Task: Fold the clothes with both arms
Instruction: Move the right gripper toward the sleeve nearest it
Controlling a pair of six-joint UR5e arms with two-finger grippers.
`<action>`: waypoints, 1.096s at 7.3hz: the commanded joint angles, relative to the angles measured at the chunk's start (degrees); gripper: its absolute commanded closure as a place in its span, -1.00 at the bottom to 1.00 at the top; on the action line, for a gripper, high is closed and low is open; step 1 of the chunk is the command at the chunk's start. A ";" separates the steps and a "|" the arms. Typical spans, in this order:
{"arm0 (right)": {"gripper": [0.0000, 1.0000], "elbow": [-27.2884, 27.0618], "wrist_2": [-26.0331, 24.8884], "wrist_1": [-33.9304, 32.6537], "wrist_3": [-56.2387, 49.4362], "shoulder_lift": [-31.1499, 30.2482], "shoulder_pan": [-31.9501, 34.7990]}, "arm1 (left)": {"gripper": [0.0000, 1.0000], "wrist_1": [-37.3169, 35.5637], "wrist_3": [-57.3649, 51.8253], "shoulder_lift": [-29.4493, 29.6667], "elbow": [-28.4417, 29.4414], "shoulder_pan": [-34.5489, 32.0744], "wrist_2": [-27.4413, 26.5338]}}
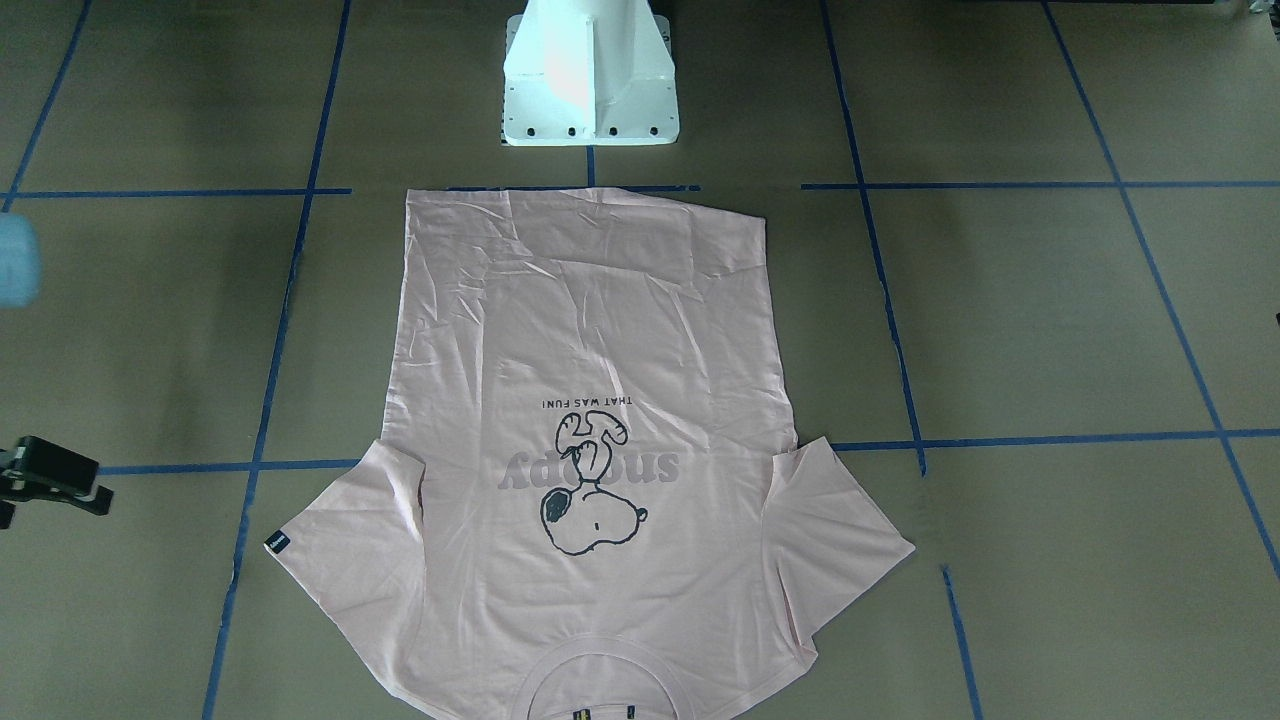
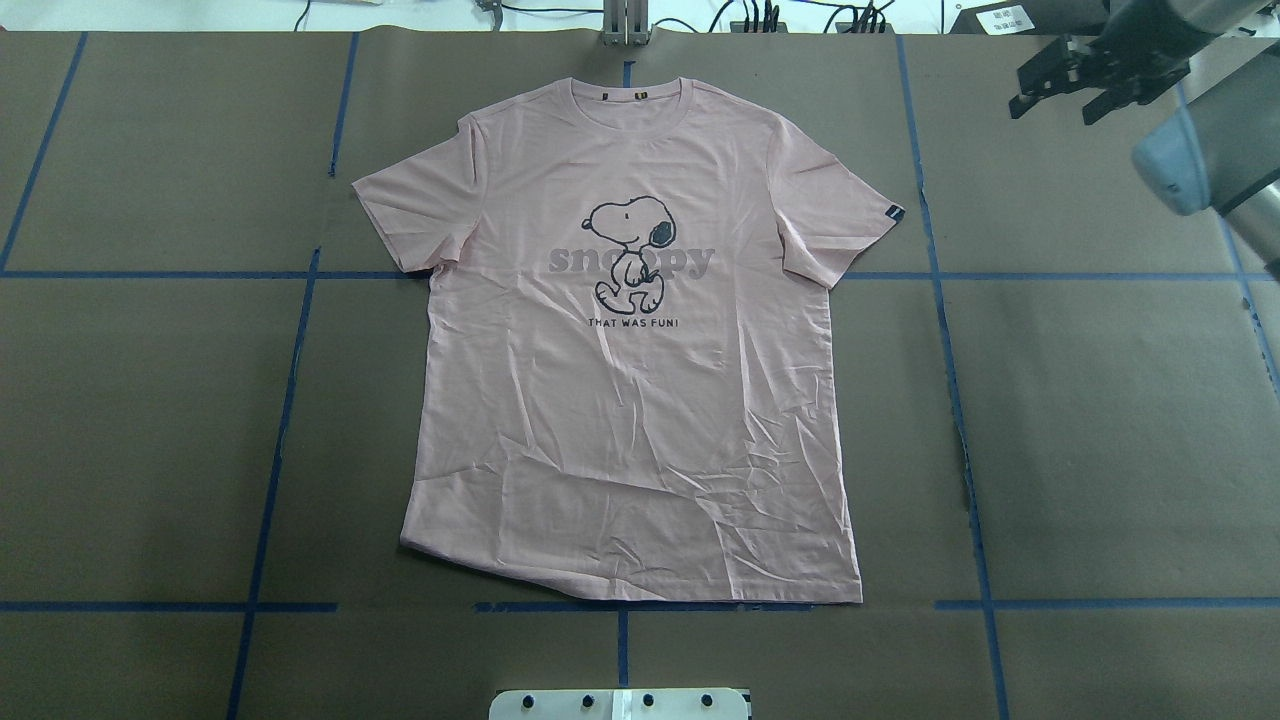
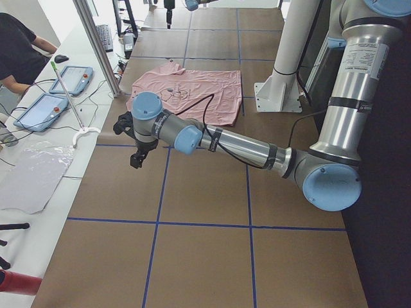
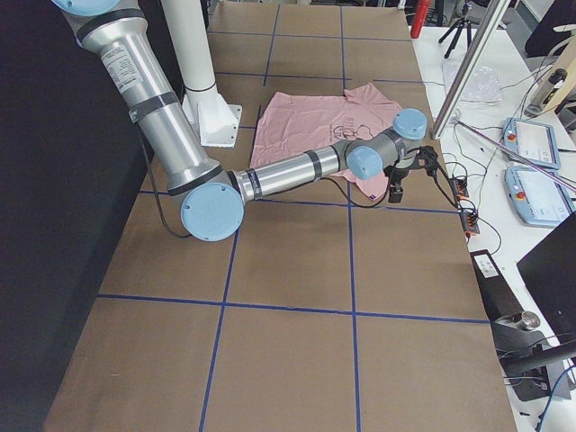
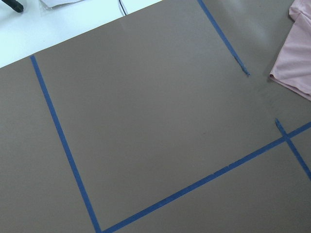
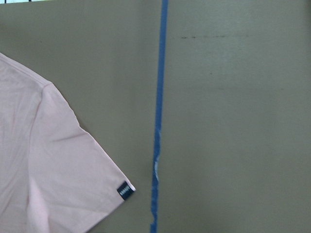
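Note:
The pale pink T-shirt (image 2: 630, 400) lies flat and face up in the middle of the table, collar at the far edge and hem toward the robot's base. Its Snoopy print (image 2: 630, 250) and black sleeve tag (image 2: 893, 213) show. My right gripper (image 2: 1052, 112) hovers open and empty beyond the tagged sleeve, apart from the cloth; its wrist view holds that sleeve (image 6: 48, 165) and tag (image 6: 125, 190). My left gripper (image 3: 136, 157) hangs over bare table well off the shirt's other sleeve (image 5: 296, 63); whether it is open or shut I cannot tell.
The white pedestal base (image 1: 590, 75) stands just behind the hem. Blue tape lines (image 2: 290, 400) grid the brown table cover. Past the table's far edge are a person (image 3: 19, 51), tablets (image 3: 42, 110) and cables on a white bench.

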State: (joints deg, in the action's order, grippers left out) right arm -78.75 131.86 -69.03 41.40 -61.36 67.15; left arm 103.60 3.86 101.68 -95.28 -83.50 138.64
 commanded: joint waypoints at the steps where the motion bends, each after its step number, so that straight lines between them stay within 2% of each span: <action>1: -1.00 5.77 -14.90 16.68 17.62 1.50 -11.55 | -1.00 0.11 9.80 1.41 -0.16 2.28 -0.04; 3: -1.00 8.52 -18.38 17.00 14.09 1.51 -13.62 | -1.00 0.11 11.34 2.02 -0.43 2.90 -0.30; 5: -1.00 12.19 -18.04 16.83 9.68 1.68 -13.80 | -1.00 0.11 11.43 2.11 -0.52 2.99 -0.04; 8: -0.93 14.14 -17.86 16.74 9.14 4.13 -13.88 | -1.00 0.11 11.17 2.03 -0.61 2.99 -0.04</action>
State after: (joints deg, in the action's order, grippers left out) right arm -65.78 113.97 -52.28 50.73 -58.52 53.34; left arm 103.71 15.16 103.78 -95.95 -80.51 138.62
